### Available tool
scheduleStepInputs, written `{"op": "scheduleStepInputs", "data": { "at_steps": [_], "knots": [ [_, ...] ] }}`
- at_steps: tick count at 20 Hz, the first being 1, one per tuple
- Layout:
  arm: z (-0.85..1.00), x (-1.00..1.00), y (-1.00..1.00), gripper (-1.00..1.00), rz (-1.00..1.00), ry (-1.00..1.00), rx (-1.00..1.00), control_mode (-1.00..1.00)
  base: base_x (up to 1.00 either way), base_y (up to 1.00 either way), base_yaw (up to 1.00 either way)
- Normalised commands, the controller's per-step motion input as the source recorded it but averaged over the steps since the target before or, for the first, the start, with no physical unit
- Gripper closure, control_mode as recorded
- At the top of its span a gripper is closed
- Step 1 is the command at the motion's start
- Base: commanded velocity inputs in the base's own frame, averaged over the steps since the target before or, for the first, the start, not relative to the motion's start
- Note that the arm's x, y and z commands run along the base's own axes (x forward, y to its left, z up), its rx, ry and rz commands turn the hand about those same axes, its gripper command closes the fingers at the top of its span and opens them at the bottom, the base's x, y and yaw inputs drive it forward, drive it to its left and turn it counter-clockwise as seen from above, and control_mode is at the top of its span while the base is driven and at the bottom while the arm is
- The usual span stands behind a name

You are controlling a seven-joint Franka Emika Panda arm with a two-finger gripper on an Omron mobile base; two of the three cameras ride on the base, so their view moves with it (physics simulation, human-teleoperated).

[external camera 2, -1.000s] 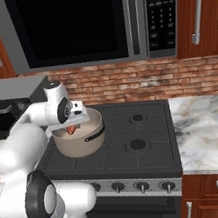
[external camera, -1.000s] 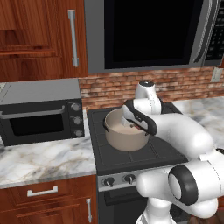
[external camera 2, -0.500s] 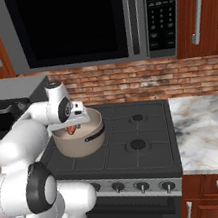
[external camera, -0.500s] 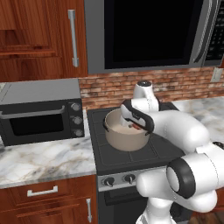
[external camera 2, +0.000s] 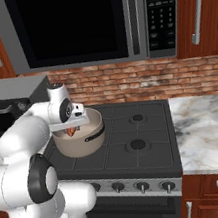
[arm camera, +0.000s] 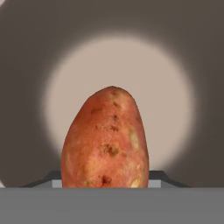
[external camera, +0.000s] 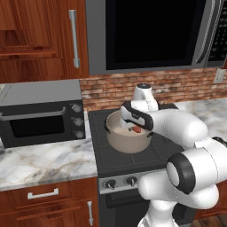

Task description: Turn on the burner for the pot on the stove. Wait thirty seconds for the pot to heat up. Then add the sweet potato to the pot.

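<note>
Kitchen, brick backsplash, marble counters. Left to right in the left base view: toaster oven point(external camera: 42, 116) on counter; stove point(external camera: 122, 153); pot point(external camera: 127, 135) on its left burner; arm bent over pot. Gripper point(external camera: 136, 128) inside the rim, moved slightly over the last second; jaws partly closed on the sweet potato point(arm camera: 105, 140), which hangs over the pale pot floor. Judgement: last step under way, release pending. Finger tips hidden behind the tuber; flame and knob position too small to tell.
</note>
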Motion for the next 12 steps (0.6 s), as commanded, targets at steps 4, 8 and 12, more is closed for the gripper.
{"op": "scheduleStepInputs", "data": {
  "at_steps": [4,8,12],
  "knots": [
    [-0.08,0.06,0.00,1.00,0.00,0.04,0.06,-1.00,0.00,0.00,0.00],
    [-0.14,0.09,0.00,1.00,0.00,0.03,0.04,-1.00,0.00,0.00,0.00],
    [-0.20,0.04,0.15,1.00,0.00,0.01,0.00,-1.00,0.00,0.00,0.00]
  ]
}}
